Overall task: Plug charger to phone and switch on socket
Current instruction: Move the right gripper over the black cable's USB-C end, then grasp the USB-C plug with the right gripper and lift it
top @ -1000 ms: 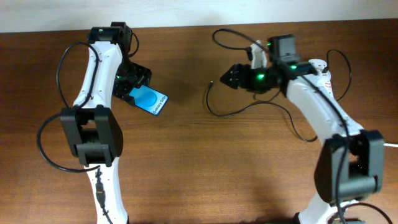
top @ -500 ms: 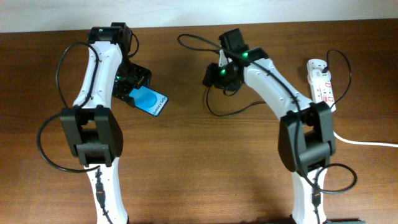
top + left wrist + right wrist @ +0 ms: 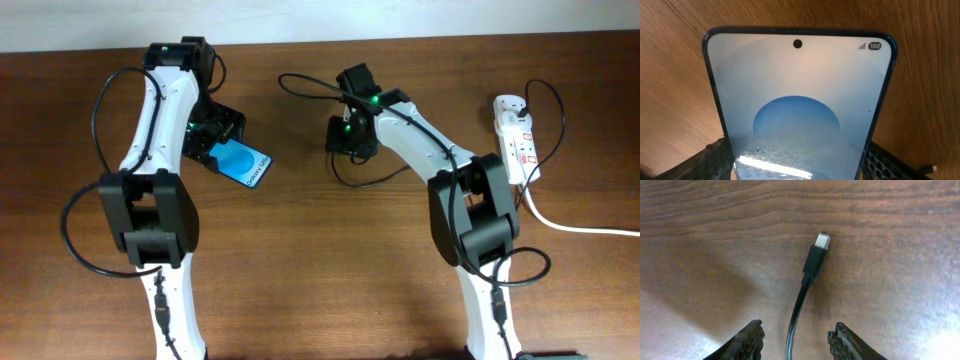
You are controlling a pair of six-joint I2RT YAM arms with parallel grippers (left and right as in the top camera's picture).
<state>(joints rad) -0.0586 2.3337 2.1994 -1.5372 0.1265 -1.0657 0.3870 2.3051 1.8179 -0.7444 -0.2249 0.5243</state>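
Note:
My left gripper is shut on the phone, which has a bright blue screen and lies tilted at the left of the table. In the left wrist view the phone fills the frame, with my fingers on both its sides. The charger, a thin black cable, curls on the table's middle. My right gripper hovers over its free end. In the right wrist view the connector lies on the wood, and the cable runs between my open fingers without touching them. The socket lies at the far right.
The socket's thick white cord runs off the right edge. A black plug sits in the strip's far end. The table's far edge meets a white wall. Bare wood fills the front half of the table.
My right arm has swung left from beside the socket to above the charger's free end, uncovering the socket. The left arm and the phone have not moved.

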